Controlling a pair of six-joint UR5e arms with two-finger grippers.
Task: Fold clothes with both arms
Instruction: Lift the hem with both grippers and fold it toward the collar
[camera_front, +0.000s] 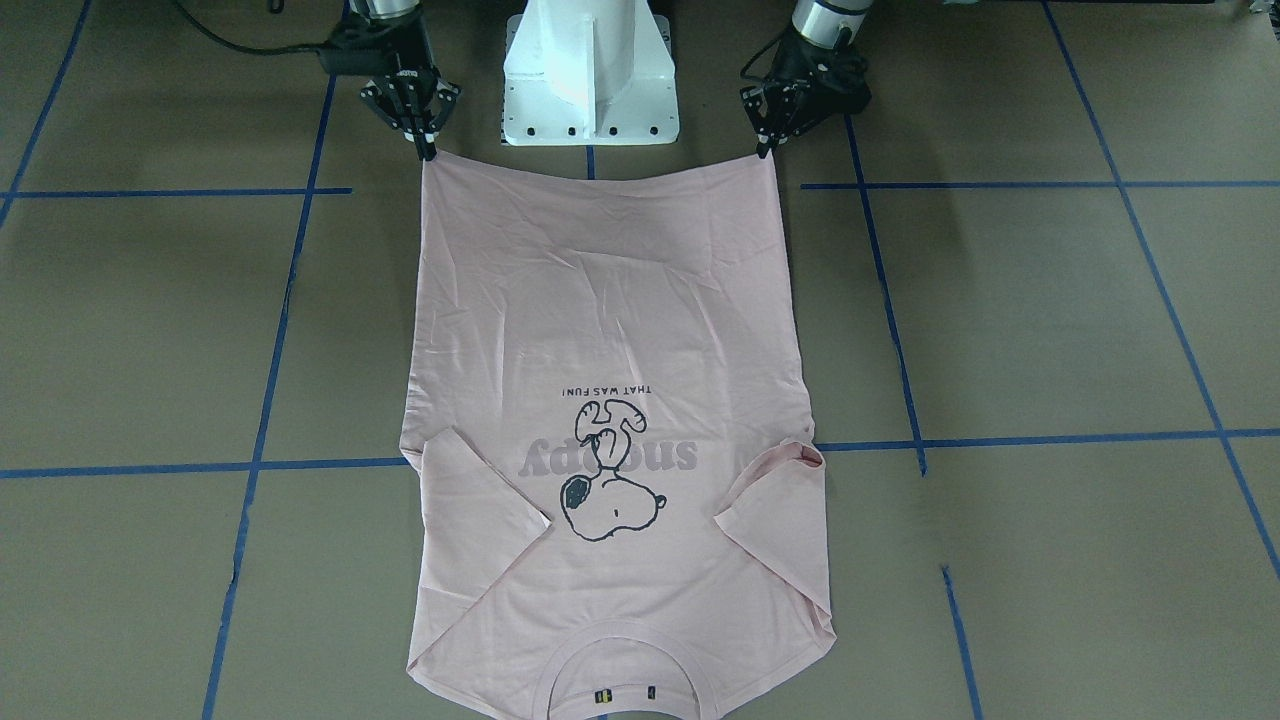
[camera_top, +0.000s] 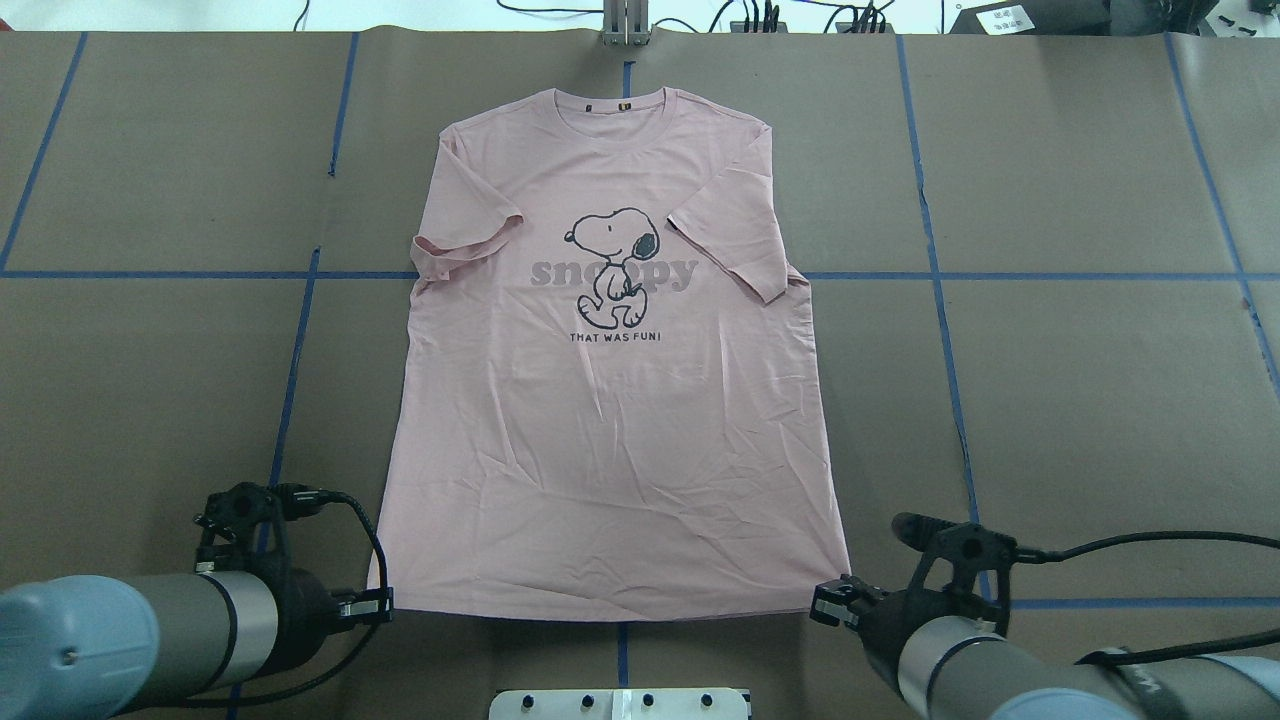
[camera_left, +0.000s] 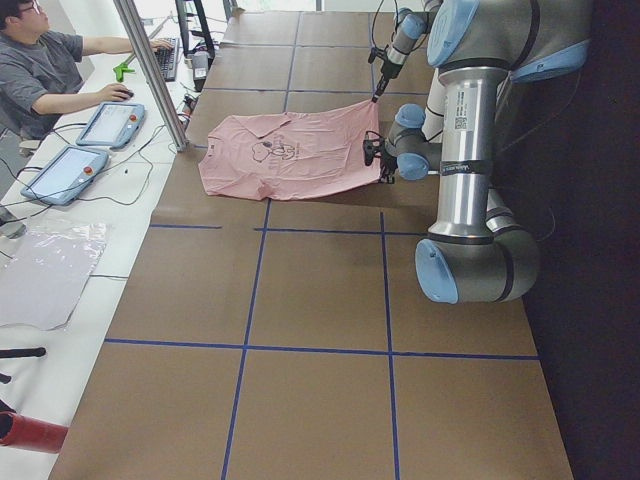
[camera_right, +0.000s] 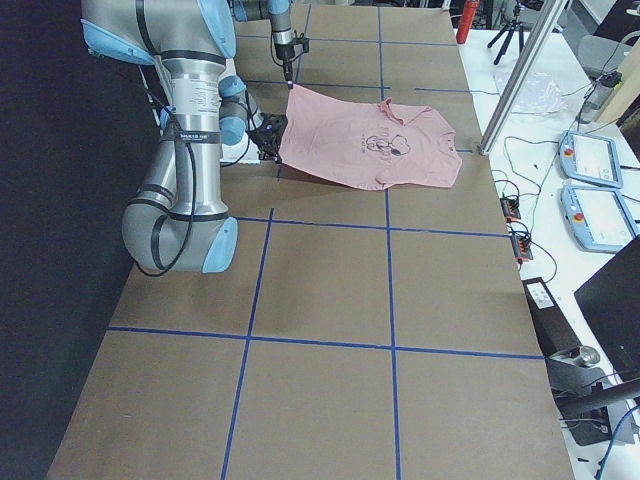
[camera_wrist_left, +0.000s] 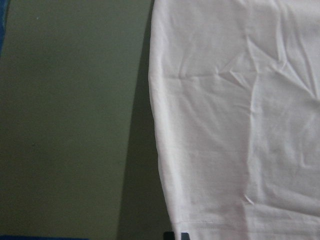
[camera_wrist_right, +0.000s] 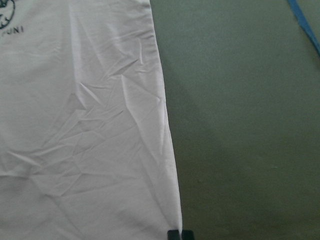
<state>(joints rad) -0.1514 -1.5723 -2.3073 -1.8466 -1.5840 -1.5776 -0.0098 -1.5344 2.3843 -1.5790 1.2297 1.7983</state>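
Facing the robot from across the bench (camera_front: 1000, 320), the front camera shows the pale pink T-shirt (camera_front: 610, 300) spread print-up. Its collar points toward the operators' side, both sleeves are turned in over the chest, and its hem lies by the white pedestal (camera_front: 590, 70). The right pincer (camera_front: 424, 148) and left pincer (camera_front: 768, 146) each have their fingers drawn together on a hem corner. From overhead, those grips sit at the very tips of the two corners, well apart, with the hem line stretched between them. Both side views show the hem edge raised off the bench while the chest and collar lie flat. Each wrist camera looks along a side edge of the shirt, with dark fingertips (camera_wrist_left: 170, 235) nearly meeting at the cloth's bottom corner. Judging from such slim bites, a corner could slip free as the hem is carried toward the collar. Unequal travel by the two arms would skew the fold, and dragging could flip the tucked sleeves open.
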